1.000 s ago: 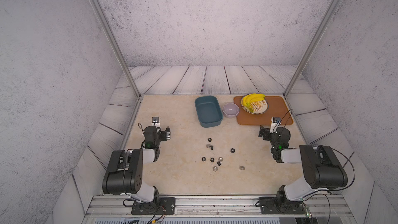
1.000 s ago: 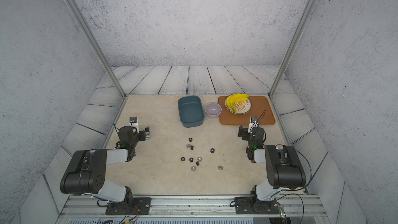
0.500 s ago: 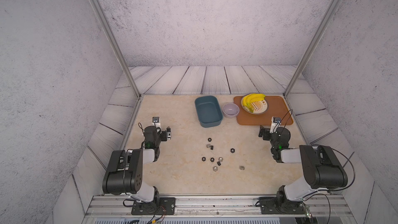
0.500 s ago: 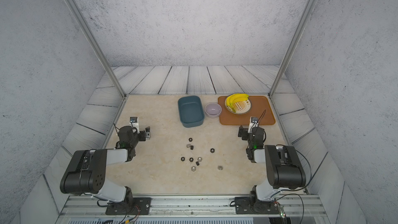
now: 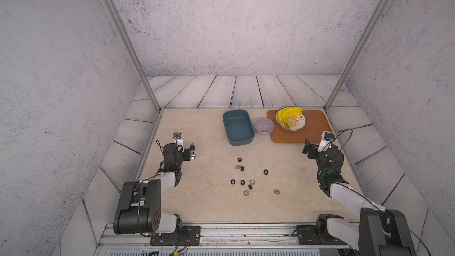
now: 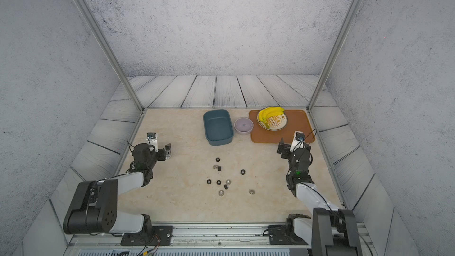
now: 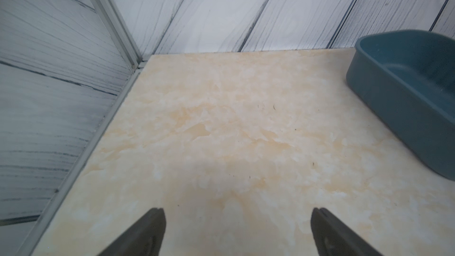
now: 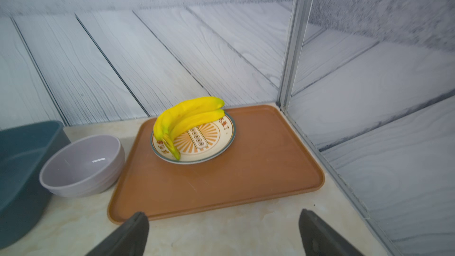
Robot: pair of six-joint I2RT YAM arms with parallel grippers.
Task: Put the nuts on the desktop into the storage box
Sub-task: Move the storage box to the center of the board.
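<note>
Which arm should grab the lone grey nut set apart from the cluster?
Right, probably. The grey nut lies on that arm's side, nearer the right gripper; the left gripper would have to reach across the other nuts. Both are open and empty.

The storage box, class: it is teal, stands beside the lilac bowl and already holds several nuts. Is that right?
One thing is wrong: the storage box is empty, as both top views show. It is teal and stands beside the lilac bowl, but the nuts lie on the desktop.
</note>
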